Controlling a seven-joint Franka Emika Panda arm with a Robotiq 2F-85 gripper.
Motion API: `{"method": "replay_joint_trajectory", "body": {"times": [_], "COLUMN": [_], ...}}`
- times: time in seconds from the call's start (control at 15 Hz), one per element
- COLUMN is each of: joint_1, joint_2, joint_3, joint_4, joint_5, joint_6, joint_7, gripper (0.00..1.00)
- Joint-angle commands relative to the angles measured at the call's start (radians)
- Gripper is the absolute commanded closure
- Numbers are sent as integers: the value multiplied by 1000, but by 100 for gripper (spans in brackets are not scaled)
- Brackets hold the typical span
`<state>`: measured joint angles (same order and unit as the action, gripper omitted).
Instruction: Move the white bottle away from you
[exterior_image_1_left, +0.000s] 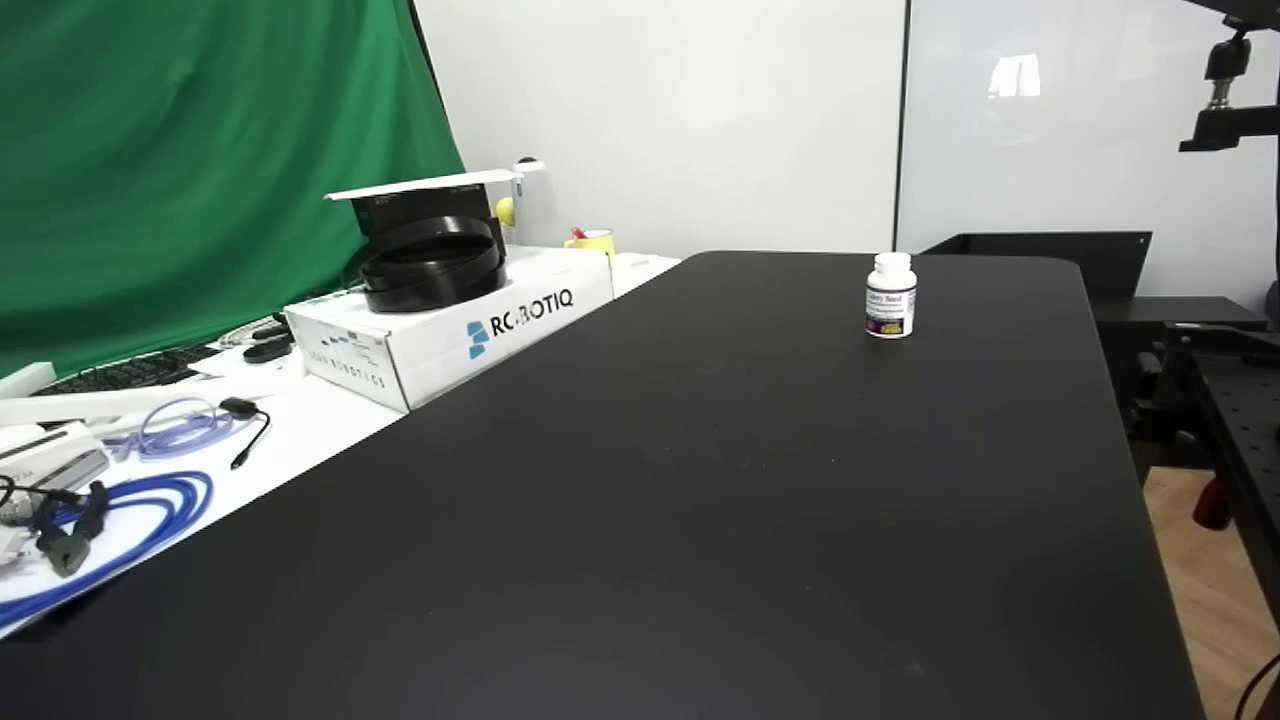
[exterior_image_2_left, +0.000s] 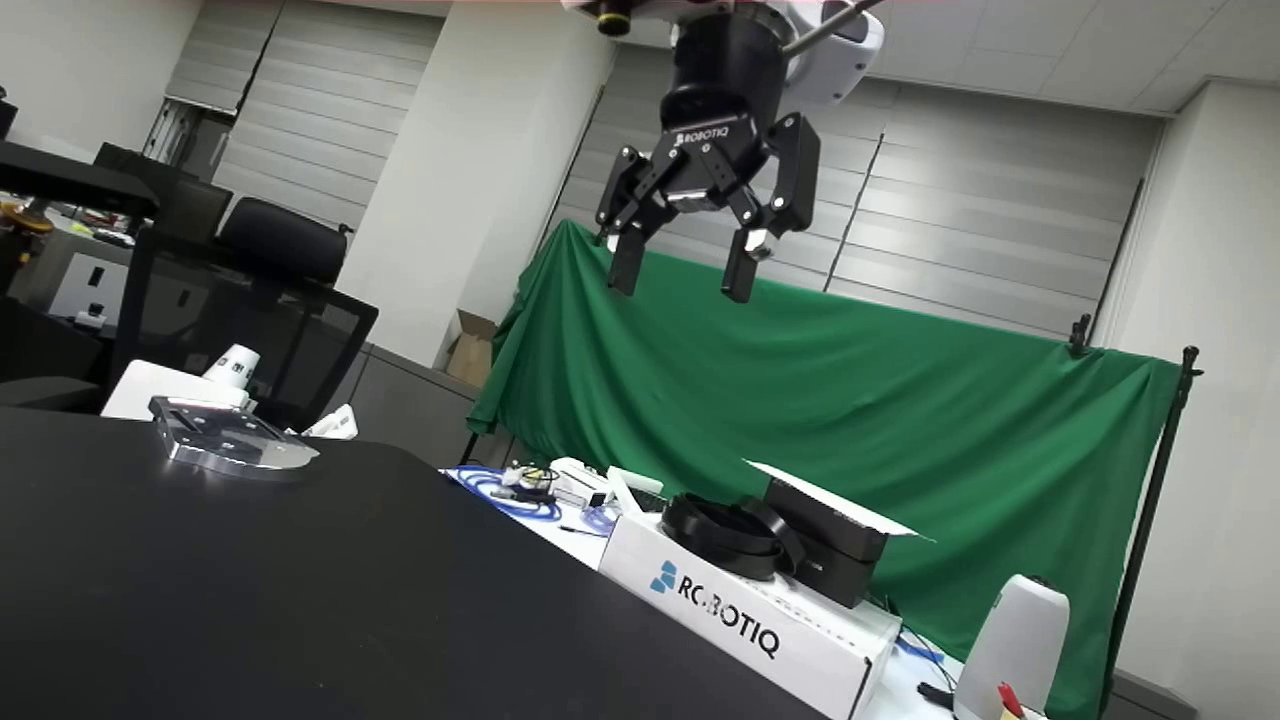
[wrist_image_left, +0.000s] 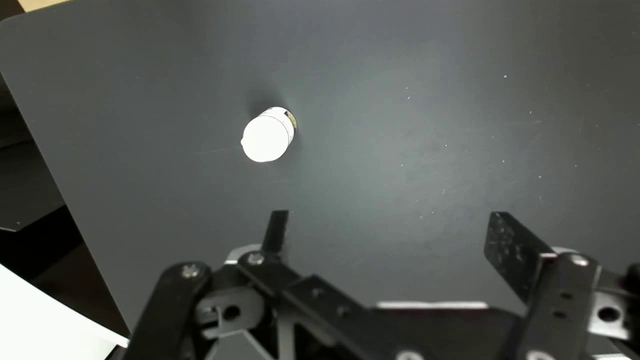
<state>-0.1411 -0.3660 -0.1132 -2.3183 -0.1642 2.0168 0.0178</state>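
The white bottle stands upright on the black table, in the far right part of an exterior view. It has a white cap and a label with a dark lower band. In the wrist view the bottle is seen from above, left of centre and beyond the left fingertip. It does not show in the exterior view that shows the arm. My gripper hangs high above the table, pointing down, with its fingers wide apart. In the wrist view the gripper is open with nothing between its fingers.
A long white Robotiq box with black rings on it stands beside the table, on a white surface with cables. A clear plate lies at the table's edge. A green curtain hangs behind. The table edge is left of the bottle.
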Motion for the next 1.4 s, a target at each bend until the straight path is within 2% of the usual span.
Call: {"method": "replay_joint_trajectory", "body": {"times": [0.0, 0.33, 0.6, 1.0, 1.27, 1.33], "joint_1": [-27, -52, -81, -109, -123, -125], "joint_2": [92, 286, 387, 440, 470, 482], "joint_3": [-61, -142, -152, -155, -160, -161], "joint_4": [42, 137, 171, 116, 74, 76], "joint_5": [19, 133, 179, 85, 90, 97], "joint_6": [100, 154, 139, 226, 285, 269], "joint_7": [-52, -155, -172, -97, -113, -105], "gripper": [0, 0, 0, 0, 0, 0]}}
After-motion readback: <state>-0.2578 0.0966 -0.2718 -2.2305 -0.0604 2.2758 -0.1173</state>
